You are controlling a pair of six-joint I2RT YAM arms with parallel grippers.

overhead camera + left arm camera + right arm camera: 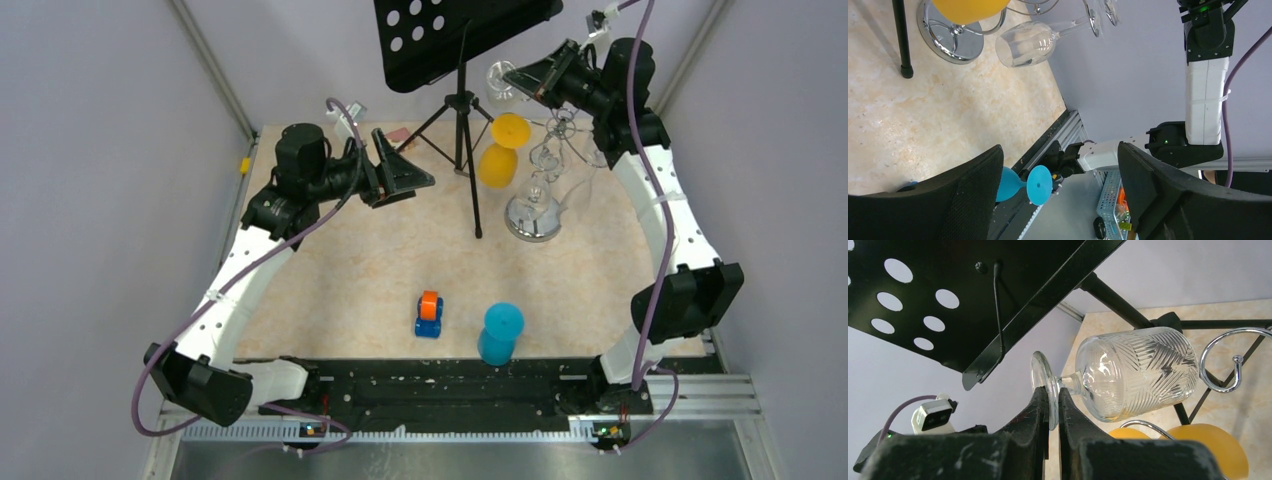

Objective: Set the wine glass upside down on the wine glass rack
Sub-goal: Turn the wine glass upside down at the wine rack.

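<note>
My right gripper [1053, 400] is shut on the round foot of the clear cut-glass wine glass [1138, 372]. It holds the glass upside down in the air, bowl pointing down. In the top view the gripper [535, 78] and glass [500, 80] are just behind the rack's top. The chrome rack [533, 215] stands at the back right; one curled hook [1228, 360] is right beside the bowl. The glass is out of the left wrist view [1033, 42]. My left gripper [405, 175] is open and empty above the back left of the table.
A yellow goblet [503, 150] hangs upside down on the rack. The black tripod music stand [460, 40] stands just left of the rack, its tray [973, 295] over the glass. A blue goblet [500, 333] and a blue-orange toy [430, 313] sit near the front edge.
</note>
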